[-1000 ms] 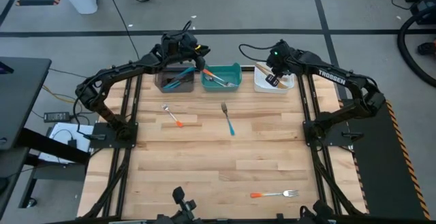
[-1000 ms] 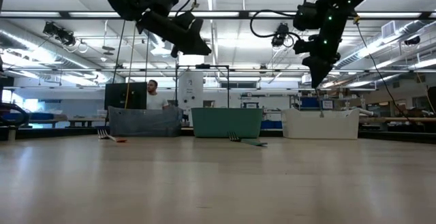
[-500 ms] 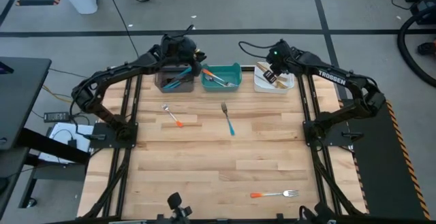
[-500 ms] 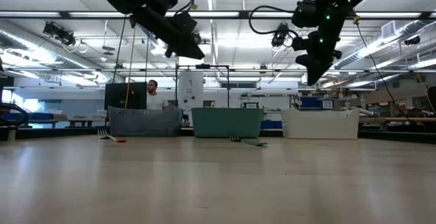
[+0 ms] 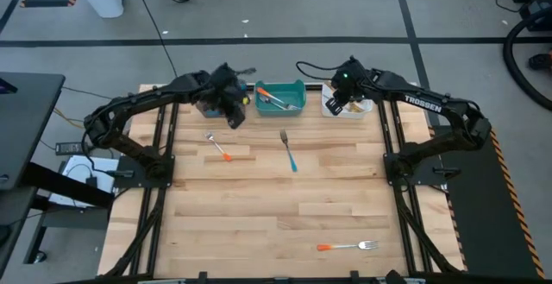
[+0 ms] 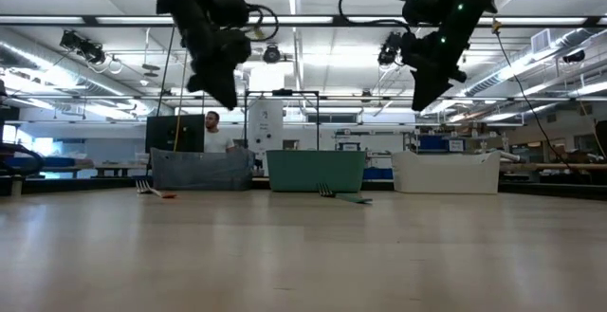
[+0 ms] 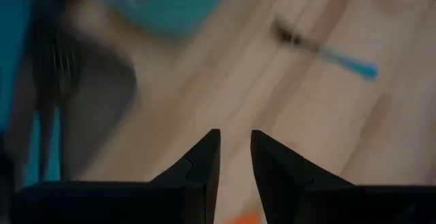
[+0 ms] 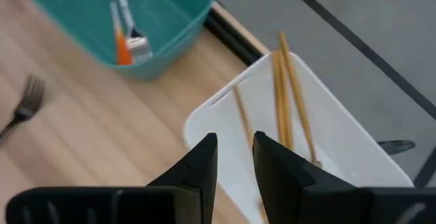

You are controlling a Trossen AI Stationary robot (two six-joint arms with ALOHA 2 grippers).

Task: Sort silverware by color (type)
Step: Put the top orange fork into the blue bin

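A blue-handled fork (image 5: 288,150) lies mid-table, and an orange-handled fork (image 5: 217,145) lies to its left. Another orange-handled fork (image 5: 348,246) lies near the front edge. My left gripper (image 5: 235,118) hangs open and empty, tipped down over the near edge of the grey bin (image 5: 207,107). In the left wrist view its fingers (image 7: 235,146) hold nothing, with the blue fork (image 7: 327,50) beyond them. My right gripper (image 8: 235,146) is open and empty above the near left corner of the white bin (image 8: 225,115), where wooden chopsticks (image 8: 286,94) lie.
Three bins stand in a row at the far edge. The grey bin holds blue-handled forks, partly hidden by my left arm. The teal bin (image 5: 281,97) holds orange-handled forks (image 8: 121,40). The white bin (image 5: 352,107) is on the right. A person stands in the room behind (image 6: 216,132).
My left gripper has swung from above the gap between the grey and teal bins toward the table's near edge. It has tipped from nearly level to pointing steeply down. My right gripper has drifted a little toward the table's left, over the white bin's left end.
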